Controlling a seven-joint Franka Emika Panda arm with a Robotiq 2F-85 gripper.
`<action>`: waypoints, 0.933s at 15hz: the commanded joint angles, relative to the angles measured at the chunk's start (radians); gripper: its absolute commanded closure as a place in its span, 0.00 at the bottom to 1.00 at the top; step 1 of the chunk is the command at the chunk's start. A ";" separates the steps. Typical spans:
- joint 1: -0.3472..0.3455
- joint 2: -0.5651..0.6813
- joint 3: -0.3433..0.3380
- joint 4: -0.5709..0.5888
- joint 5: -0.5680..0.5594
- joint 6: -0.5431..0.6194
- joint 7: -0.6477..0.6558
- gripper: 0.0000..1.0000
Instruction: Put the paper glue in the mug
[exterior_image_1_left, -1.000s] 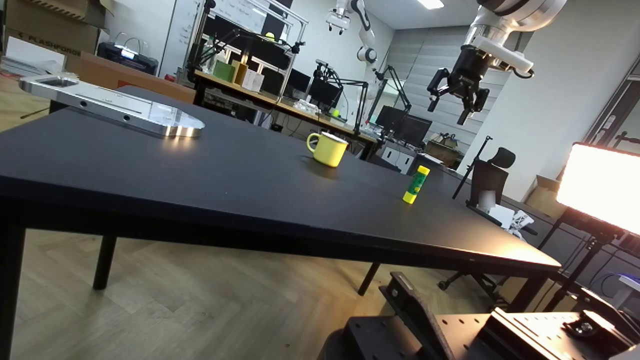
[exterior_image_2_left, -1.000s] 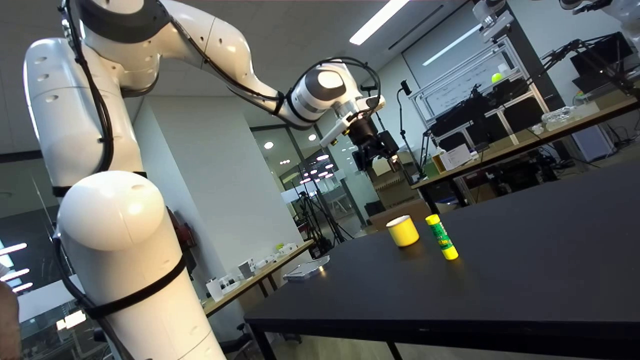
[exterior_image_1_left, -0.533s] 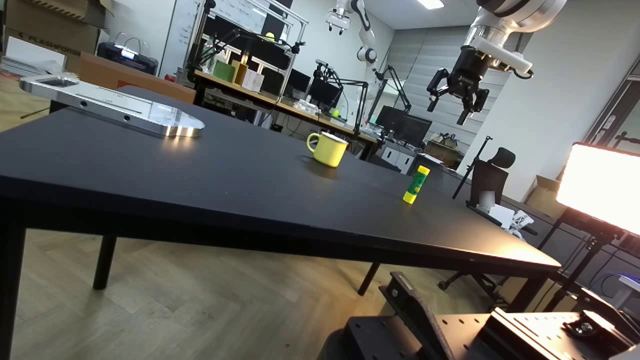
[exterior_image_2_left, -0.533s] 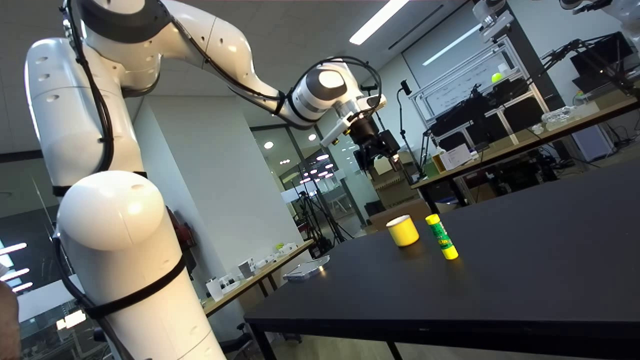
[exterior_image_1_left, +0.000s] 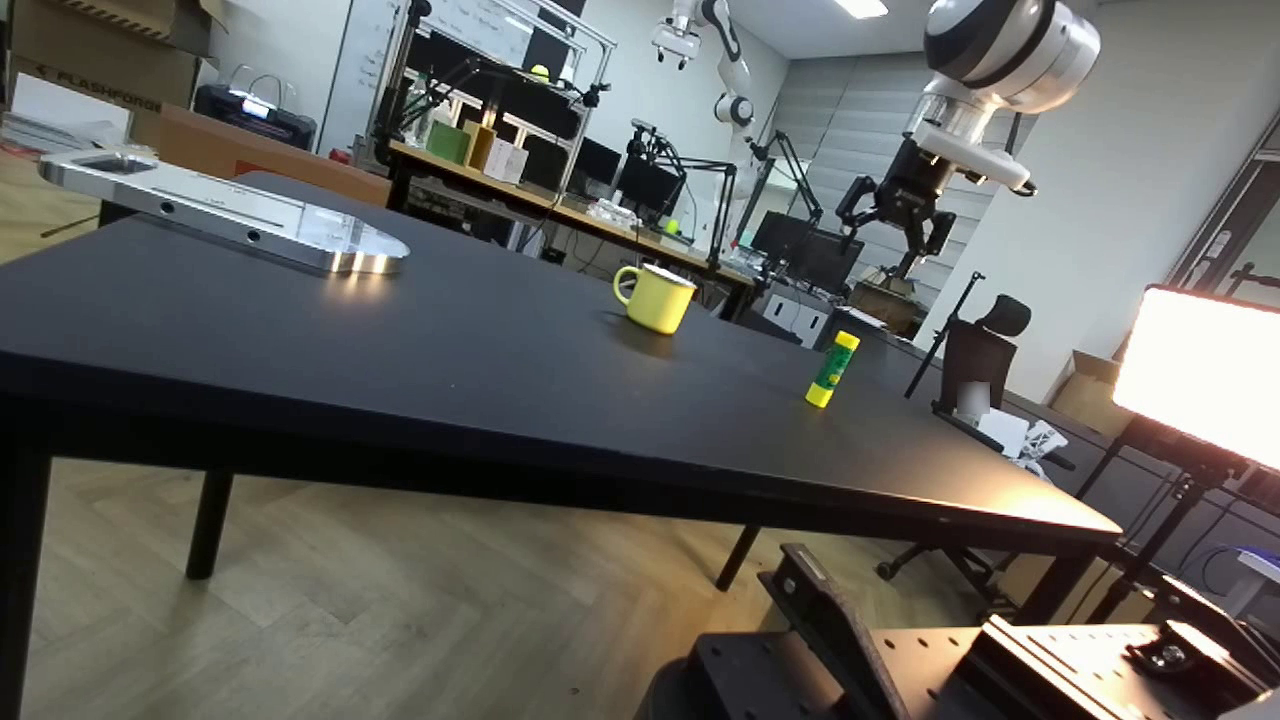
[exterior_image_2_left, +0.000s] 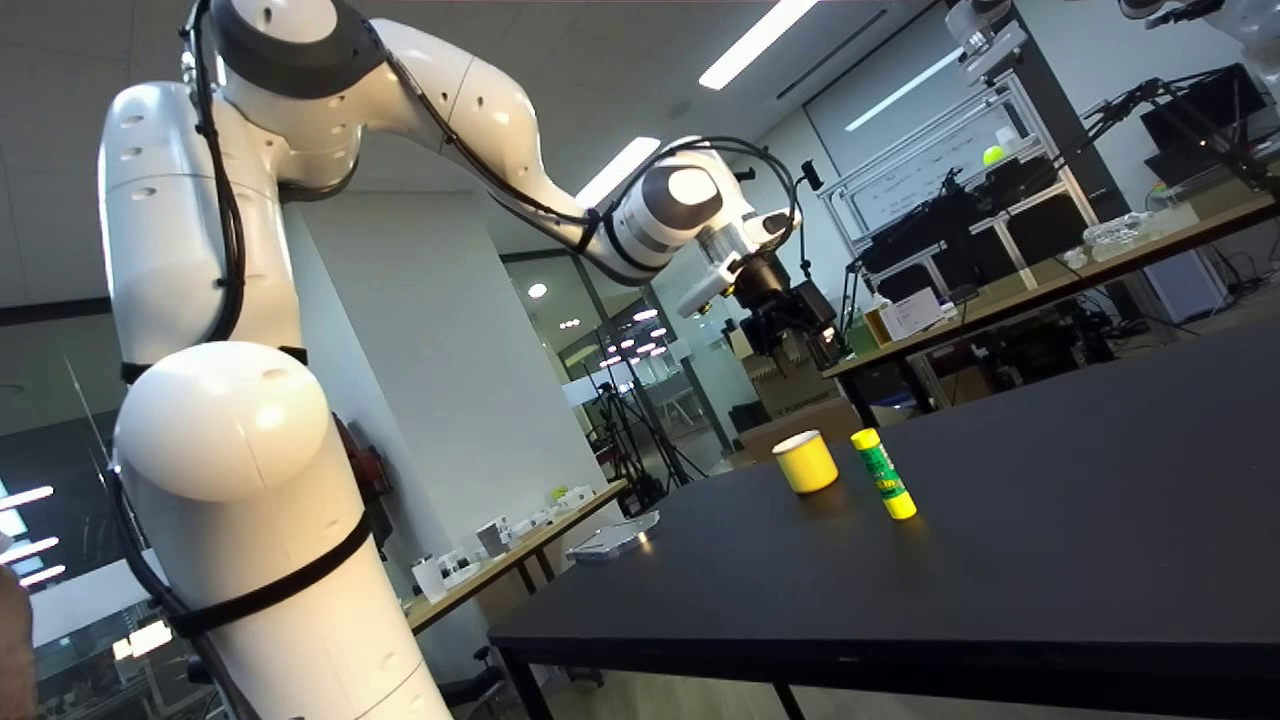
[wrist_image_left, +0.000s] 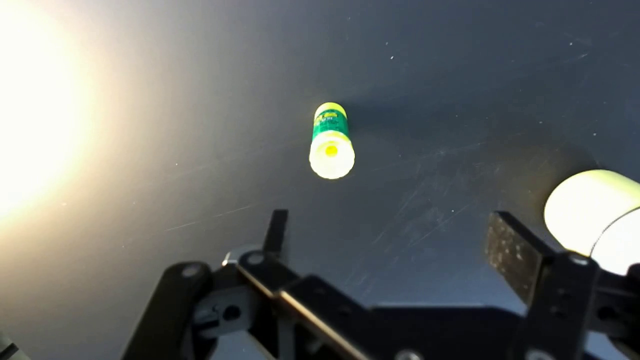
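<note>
The paper glue, a green tube with yellow ends, stands upright on the black table in both exterior views (exterior_image_1_left: 832, 370) (exterior_image_2_left: 884, 474). In the wrist view the glue (wrist_image_left: 330, 142) lies ahead of the fingertips, about midway across the picture. The squat yellow mug stands upright near it in both exterior views (exterior_image_1_left: 660, 302) (exterior_image_2_left: 806, 463). Its handle shows in an exterior view. In the wrist view the mug (wrist_image_left: 590, 210) is cut off at the right edge, beyond the right finger. My gripper (exterior_image_1_left: 876, 256) (exterior_image_2_left: 806, 358) (wrist_image_left: 387, 214) is open and empty, well above the table, touching neither.
The black table (exterior_image_1_left: 450, 360) (exterior_image_2_left: 1000, 590) carries a shiny metal plate (exterior_image_1_left: 240, 215) (exterior_image_2_left: 612, 540) at its far end from the glue. A bright lamp panel (exterior_image_1_left: 1200, 375) stands beside the table. A workbench with monitors (exterior_image_1_left: 600, 215) is behind it.
Over the last half second my gripper has moved lower, leftward in an exterior view and rightward in the other view. It stays open. The glue and the mug have not moved.
</note>
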 joint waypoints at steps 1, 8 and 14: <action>0.013 0.074 -0.018 0.027 -0.045 0.037 0.068 0.00; 0.026 0.152 -0.059 0.020 -0.063 0.113 0.122 0.00; 0.035 0.187 -0.076 0.006 -0.051 0.119 0.146 0.00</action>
